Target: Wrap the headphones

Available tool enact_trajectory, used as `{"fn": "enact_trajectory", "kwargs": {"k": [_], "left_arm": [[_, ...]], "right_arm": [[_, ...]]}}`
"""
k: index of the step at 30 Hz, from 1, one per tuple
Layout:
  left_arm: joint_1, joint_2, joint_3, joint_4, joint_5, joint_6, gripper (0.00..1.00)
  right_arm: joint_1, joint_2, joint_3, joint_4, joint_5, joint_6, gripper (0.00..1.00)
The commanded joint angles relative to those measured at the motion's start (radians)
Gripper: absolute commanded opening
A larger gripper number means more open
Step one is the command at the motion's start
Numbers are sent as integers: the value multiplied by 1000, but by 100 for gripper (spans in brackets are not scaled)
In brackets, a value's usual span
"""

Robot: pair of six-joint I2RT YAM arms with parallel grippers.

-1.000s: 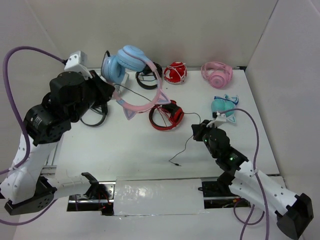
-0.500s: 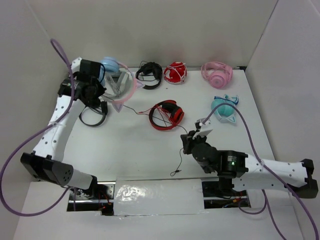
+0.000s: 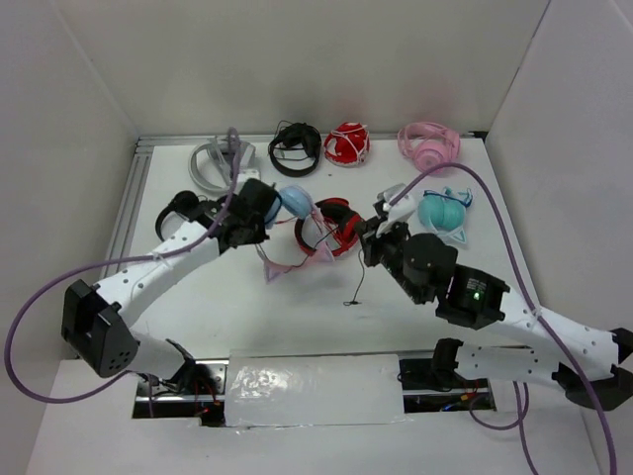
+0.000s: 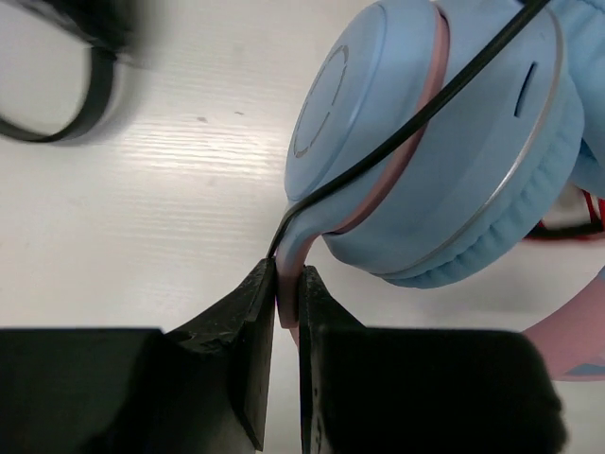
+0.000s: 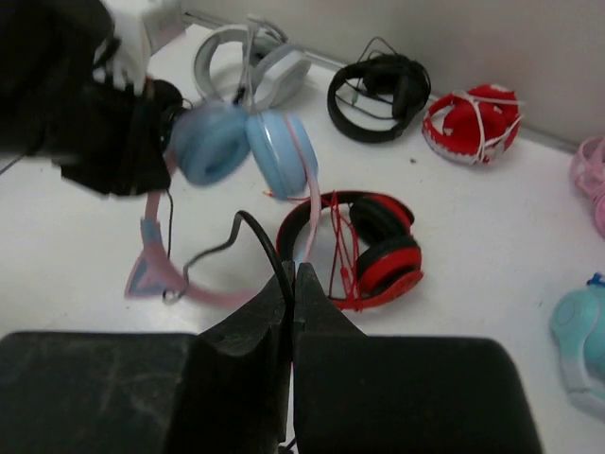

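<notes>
The headphones [image 3: 295,202], with light blue earcups and a pink cat-ear headband, hang above the table's middle. My left gripper [image 3: 259,214] is shut on the pink headband end just below an earcup; the left wrist view shows the jaws [image 4: 286,301] clamping it under the blue earcup [image 4: 425,142]. The thin dark cable [image 4: 425,102] runs across the earcup. My right gripper [image 3: 374,237] is shut on this cable [image 5: 257,236] to the right of the headphones [image 5: 250,147]. The cable's free end [image 3: 350,300] dangles down to the table.
Red headphones [image 3: 334,228] lie under and between the grippers. Along the back lie white-grey headphones [image 3: 220,163], black ones [image 3: 297,146], a wrapped red pair [image 3: 346,143] and all-pink ones [image 3: 430,146]. Teal cat-ear headphones [image 3: 443,213] lie right; another black pair [image 3: 183,206] left.
My left arm has carried the headphones from the back left corner to the table's middle. My right gripper has moved back toward the red headphones with the cable in it.
</notes>
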Motion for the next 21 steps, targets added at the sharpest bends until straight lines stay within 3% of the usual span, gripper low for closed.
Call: {"fn": "enact_trajectory", "kwargs": {"k": [1,6,11,21], "left_arm": [[-155,-85,-38,200,-26,137,0],[-373,-124,-104,248,-56,201,0],[-497,-141,-117,229,-63,209,0],[-565,-69,-94,187,-62,176,0]], "right_arm": [[-113,21,85,79,-310,-169,0],[-336,73,78,144,-453,-246,0],[-520,113,99,179,-748,-267,0],[-565,167,124,194,-805,-272,0]]}}
